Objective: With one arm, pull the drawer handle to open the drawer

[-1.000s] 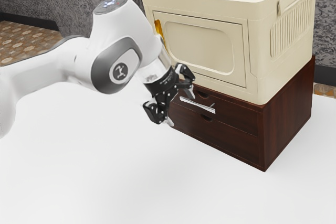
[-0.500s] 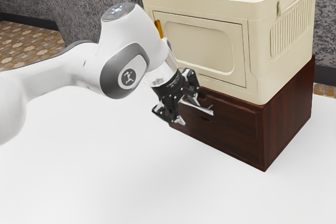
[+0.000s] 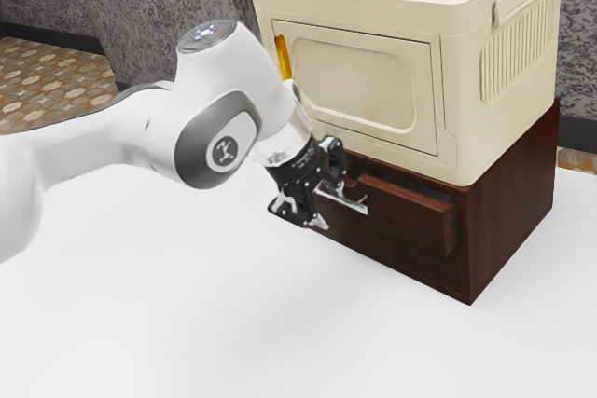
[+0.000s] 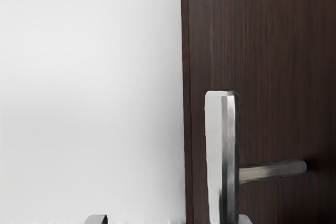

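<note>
On the white desk [image 3: 187, 323], a cream cabinet [image 3: 354, 86] sits atop a dark wooden chest [image 3: 513, 207], whose upper drawer [image 3: 415, 215] stands partly out. It probably has modest weight and slides freely, so a steady pull away from the chest should open it further. The claw [image 3: 332, 208] is spread at the drawer's front, one tip tucked behind the metal handle [image 4: 215, 156]. That bar looks stiff and smooth, perhaps slippery; hooking it close to its slim post [image 4: 270, 172] should give the surest pull.

exterior: beside arm [image 3: 224, 67], looking down, farther | wrist: arm-mounted, close, facing drawer front [image 3: 403, 214] | shared: handle [image 4: 215, 140]
</note>
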